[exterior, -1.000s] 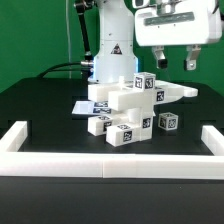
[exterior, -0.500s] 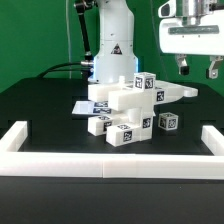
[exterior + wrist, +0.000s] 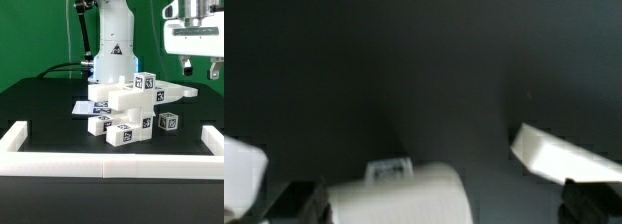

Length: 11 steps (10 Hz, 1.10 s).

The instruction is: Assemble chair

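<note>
Open end effector hanging above and to one side of the chair parts

The end effector is hanging in the air at the exterior view's upper right with its two fingers spread wide and nothing between them. The chair is lying as a heap of blocky white pieces with square black-and-white tags in the middle of the black bench, lower and toward the exterior view's left of the end effector, apart from it. A low white border rail is running along the bench's near edge. The wrist view is showing blurred white shapes against dark bench.
</note>
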{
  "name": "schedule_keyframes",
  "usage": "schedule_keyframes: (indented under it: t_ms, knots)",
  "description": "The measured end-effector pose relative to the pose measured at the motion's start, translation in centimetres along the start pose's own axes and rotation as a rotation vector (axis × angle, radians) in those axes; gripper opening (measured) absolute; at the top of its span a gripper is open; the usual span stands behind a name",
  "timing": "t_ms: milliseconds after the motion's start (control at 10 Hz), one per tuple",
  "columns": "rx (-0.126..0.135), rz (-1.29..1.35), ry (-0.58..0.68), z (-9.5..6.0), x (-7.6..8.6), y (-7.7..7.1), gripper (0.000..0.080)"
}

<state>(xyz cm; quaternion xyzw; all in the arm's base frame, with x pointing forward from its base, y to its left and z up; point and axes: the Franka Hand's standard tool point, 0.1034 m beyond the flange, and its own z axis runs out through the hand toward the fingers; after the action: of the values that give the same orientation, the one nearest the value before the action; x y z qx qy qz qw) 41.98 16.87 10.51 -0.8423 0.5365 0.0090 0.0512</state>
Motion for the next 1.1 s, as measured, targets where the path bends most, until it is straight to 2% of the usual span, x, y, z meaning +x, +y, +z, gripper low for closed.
schedule_keyframes:
  t_ms: [300, 500, 600, 1100]
  knots:
    - [-0.025, -0.031, 0.02, 1.7, -1.2, 0.7, 0.0649]
    - [-0.051, -0.055, 0.031, 2.8, -0.9, 1.3, 0.0649]
    - [-0.052, -0.073, 0.032, 2.8, -0.6, 1.4, 0.0649]
    - [-0.051, -0.179, 0.035, 2.5, 3.3, 1.9, 0.0649]
